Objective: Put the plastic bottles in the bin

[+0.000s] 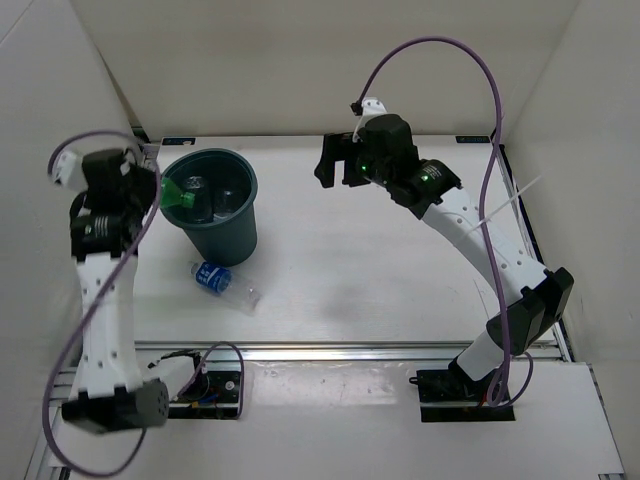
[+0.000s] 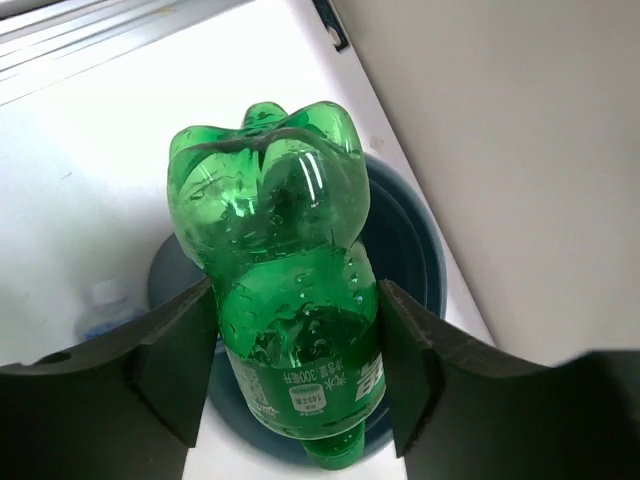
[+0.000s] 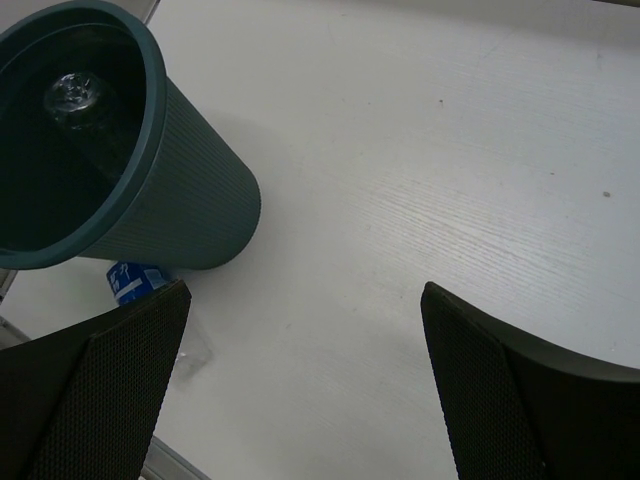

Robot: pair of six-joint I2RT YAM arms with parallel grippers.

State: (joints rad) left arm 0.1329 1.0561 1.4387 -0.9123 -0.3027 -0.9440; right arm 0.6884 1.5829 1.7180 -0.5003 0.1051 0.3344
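Note:
My left gripper [image 1: 152, 192] [image 2: 297, 345] is opening around the green bottle [image 1: 178, 196] [image 2: 275, 250], cap toward the camera, over the left rim of the dark teal bin [image 1: 228, 238] [image 2: 415, 250]. Two clear bottles [image 1: 228, 200] lie inside the bin; one of them shows in the right wrist view [image 3: 75, 95]. The clear bottle with the blue label [image 1: 213, 278] [image 3: 135, 280] lies on the table just in front of the bin [image 3: 185, 205]. My right gripper [image 1: 335, 160] [image 3: 300, 385] is open and empty, raised to the right of the bin.
White walls enclose the table on the left, back and right. A metal rail [image 1: 350, 352] runs along the near edge in front of the arm bases.

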